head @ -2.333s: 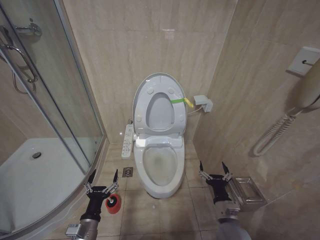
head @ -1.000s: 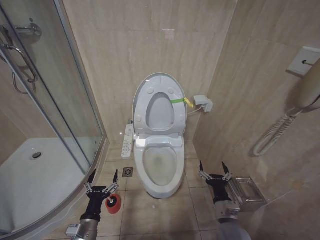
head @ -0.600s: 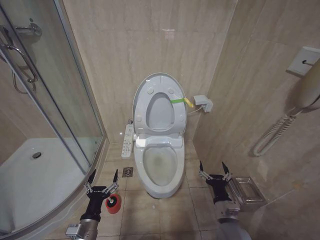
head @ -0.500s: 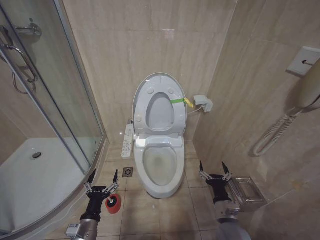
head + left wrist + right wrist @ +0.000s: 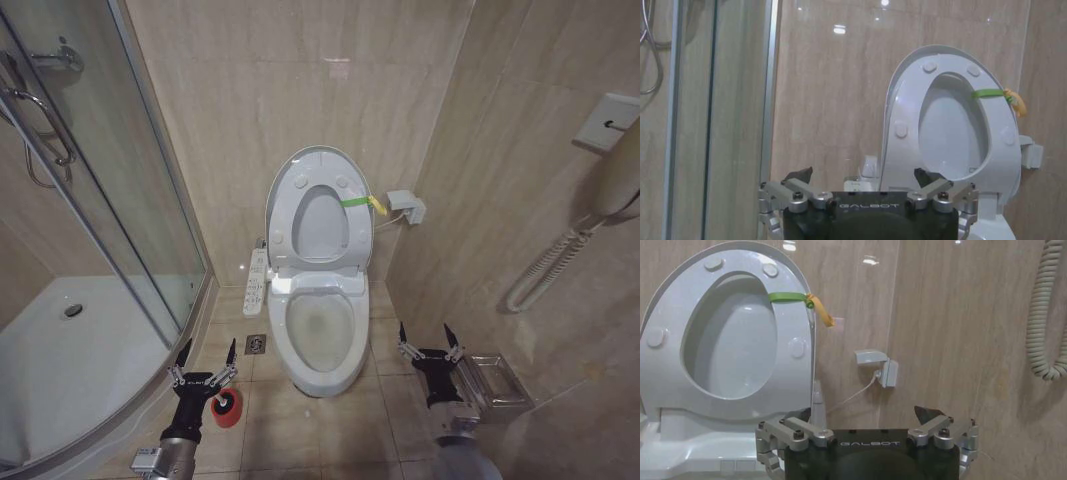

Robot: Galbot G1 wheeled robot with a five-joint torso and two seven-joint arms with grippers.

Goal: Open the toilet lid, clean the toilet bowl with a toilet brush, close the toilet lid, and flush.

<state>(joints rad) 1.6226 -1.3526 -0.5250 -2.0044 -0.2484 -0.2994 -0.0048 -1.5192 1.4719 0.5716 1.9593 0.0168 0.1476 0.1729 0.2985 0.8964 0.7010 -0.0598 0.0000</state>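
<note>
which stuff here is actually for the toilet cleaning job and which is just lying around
For the job:
- glossy white oval plastic toilet lid, raised
- white ceramic toilet bowl
- black toilet brush in round red holder, on the floor by the open left gripper

Just lying about:
- glass shower door
- coiled beige cord
- metal wall tray, beside the open right gripper

Ahead of you the white oval ceramic toilet bowl (image 5: 320, 335) sits against the back wall, its glossy white oval plastic lid (image 5: 319, 208) upright behind it. The long white button panel (image 5: 256, 283) lies at its left. The small black brush in its round red holder (image 5: 226, 408) stands on the floor left of the bowl, just beside your left hand (image 5: 207, 360). Your right hand (image 5: 423, 340) hangs right of the bowl.
</note>
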